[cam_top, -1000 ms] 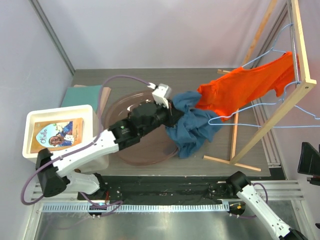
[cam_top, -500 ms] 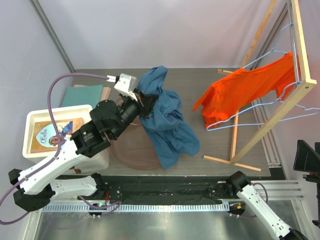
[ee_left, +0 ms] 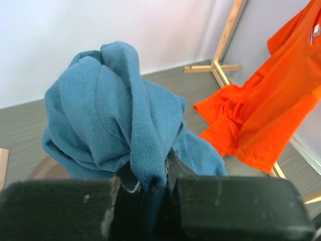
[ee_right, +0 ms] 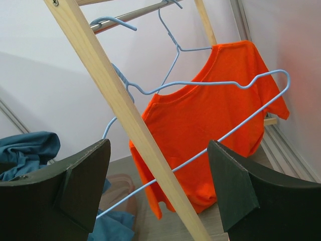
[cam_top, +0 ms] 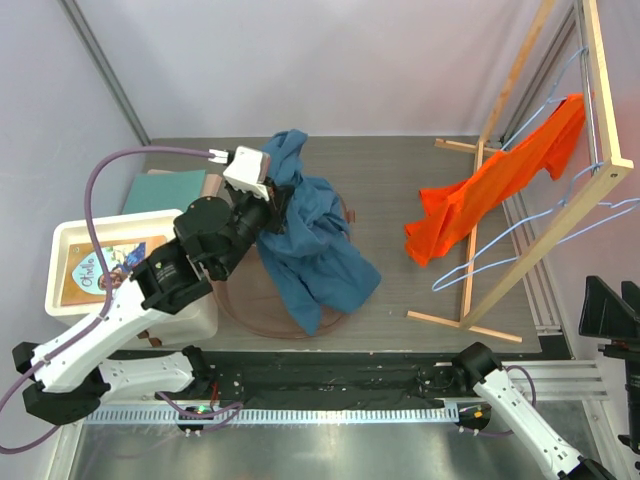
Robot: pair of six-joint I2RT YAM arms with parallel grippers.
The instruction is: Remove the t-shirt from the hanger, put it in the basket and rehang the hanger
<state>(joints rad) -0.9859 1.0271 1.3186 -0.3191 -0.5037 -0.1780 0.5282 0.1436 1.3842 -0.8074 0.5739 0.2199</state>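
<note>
Centre-left, the left gripper clamps the blue t-shirt; it hangs above the round tray, likely for dropping. Lower right, the right gripper gapes empty.

Left claw holds the blue t-shirt aloft.

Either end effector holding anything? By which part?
The left end effector is shut on the blue t-shirt, pinching a bunched fold; which part of the shirt can't be told. The right end effector is open, empty.
</note>
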